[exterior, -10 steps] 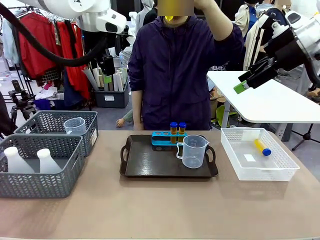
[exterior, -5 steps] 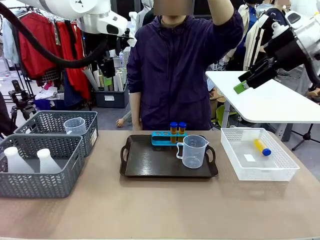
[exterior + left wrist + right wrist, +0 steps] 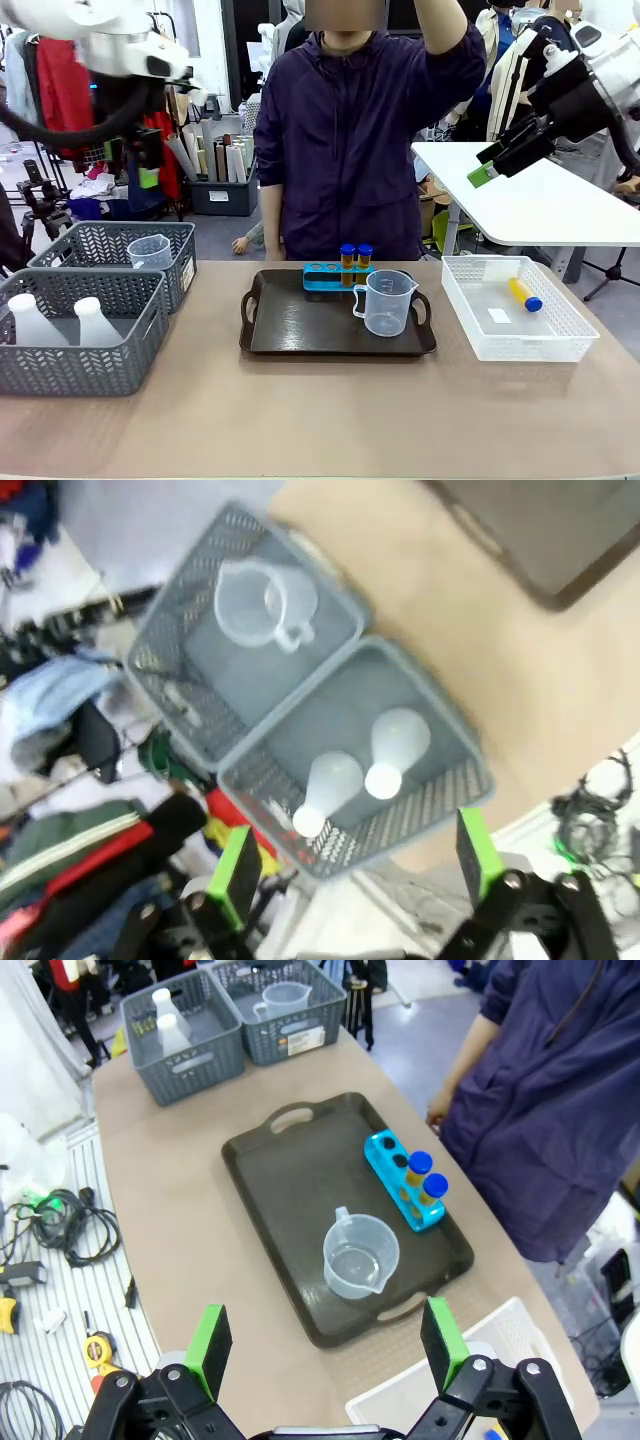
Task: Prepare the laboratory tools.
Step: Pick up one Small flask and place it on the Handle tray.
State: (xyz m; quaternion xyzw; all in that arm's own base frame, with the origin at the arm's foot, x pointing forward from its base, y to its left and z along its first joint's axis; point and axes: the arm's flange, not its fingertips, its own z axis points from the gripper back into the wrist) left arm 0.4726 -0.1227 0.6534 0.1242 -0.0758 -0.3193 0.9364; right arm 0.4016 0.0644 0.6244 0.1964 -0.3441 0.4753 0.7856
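Hovering spread — left hand point(image 3: 355, 865), motion-blurred, over two flasks point(image 3: 398, 742) in a grey basket point(image 3: 440, 800); right hand point(image 3: 325, 1345) spread too.

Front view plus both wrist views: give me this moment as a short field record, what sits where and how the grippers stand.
Tray: dark tray holds a blue rack with two amber tubes, plus a clear beaker.
White mesh basket: one amber tube lying flat.
Near grey basket: two white flasks.
Far grey basket: a second beaker.
Left gripper: open, empty, above the grey baskets.
Right gripper: open, empty, raised at the right.
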